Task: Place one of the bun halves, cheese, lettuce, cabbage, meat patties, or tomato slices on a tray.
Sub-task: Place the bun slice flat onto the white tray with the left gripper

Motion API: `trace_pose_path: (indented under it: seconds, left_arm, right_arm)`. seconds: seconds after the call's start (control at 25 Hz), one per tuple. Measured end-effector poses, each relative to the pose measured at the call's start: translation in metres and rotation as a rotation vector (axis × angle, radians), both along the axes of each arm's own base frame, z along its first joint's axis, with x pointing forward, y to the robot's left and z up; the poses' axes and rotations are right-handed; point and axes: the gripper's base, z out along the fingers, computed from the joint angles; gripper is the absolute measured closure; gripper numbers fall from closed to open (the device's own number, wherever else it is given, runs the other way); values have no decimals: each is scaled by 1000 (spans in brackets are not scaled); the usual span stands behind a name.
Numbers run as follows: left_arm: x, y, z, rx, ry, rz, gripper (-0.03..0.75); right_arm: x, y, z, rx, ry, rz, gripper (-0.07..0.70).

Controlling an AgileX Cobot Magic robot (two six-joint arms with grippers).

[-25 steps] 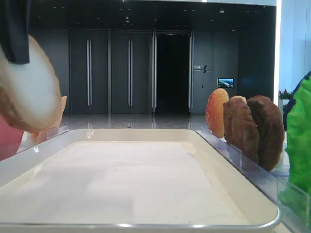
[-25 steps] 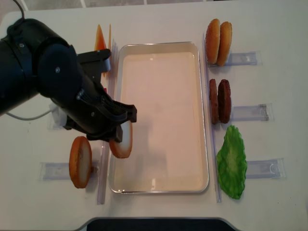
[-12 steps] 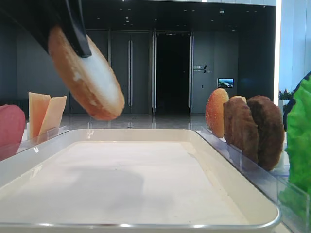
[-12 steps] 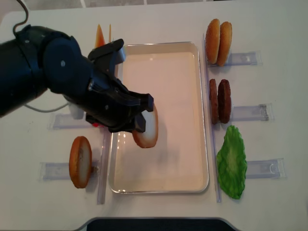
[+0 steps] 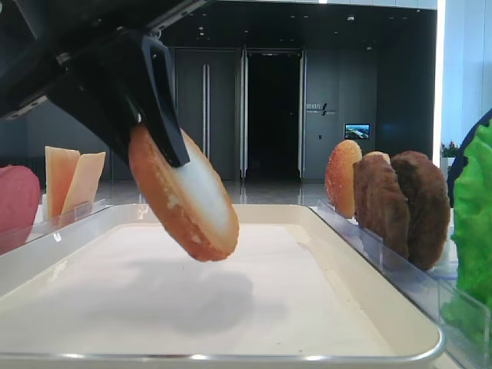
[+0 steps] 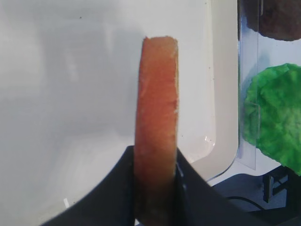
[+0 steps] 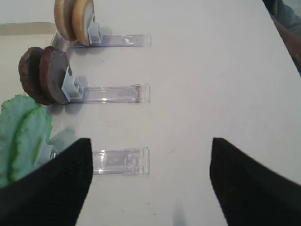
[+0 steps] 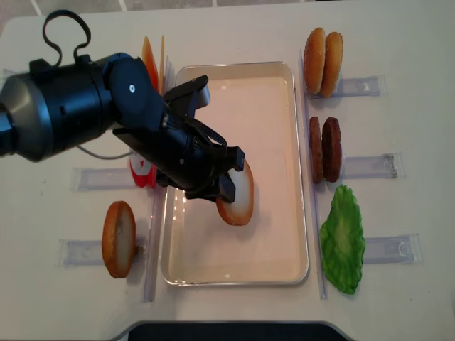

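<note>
One tray (image 8: 302,213), cream-white, long side running away from the low camera. Left gripper (image 8: 229,186) hangs above its lining, fingers (image 5: 157,108) clamped shut on one bun half (image 8: 238,199), held edge-on and tilted, pale face toward the far right, clear of the lining with its shadow below

Counts from overhead: four bun halves in all: the held one, one (image 8: 119,239) standing in a rack well left of the fingers outside the tray, and a pair (image 8: 323,62) upright in a rack far right. Two meat patties (image 8: 325,149) upright, right of the fingers beyond the tray rim. Two lettuce (image 8: 343,239) pieces further right and nearer. Two cheese (image 5: 71,181) slices in the low view, left of the fingers; overhead shows only thin orange edges. One tomato slice (image 5: 17,206), mostly hidden under the arm overhead

Left wrist view alone shows the bun's crust edge squeezed between the two fingers. Right wrist view alone shows the right gripper (image 7: 149,183): fingers spread apart, holding nothing, over bare table beside a clear rack (image 7: 120,161)

No legible writing; a small lit screen in the background is too small to read
</note>
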Motion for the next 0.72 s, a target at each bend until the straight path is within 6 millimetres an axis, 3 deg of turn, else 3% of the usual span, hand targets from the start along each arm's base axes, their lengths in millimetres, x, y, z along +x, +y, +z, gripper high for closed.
trace_pose_path:
  seconds: [0.28, 0.72]
  left_arm:
    - [8, -3, -26, -6, 69, -13, 592]
    - [10, -9, -37, -39, 110, -19, 592]
  right_arm:
    - [0, 0, 0, 0, 0, 0, 107]
    - [0, 0, 0, 0, 0, 0, 107]
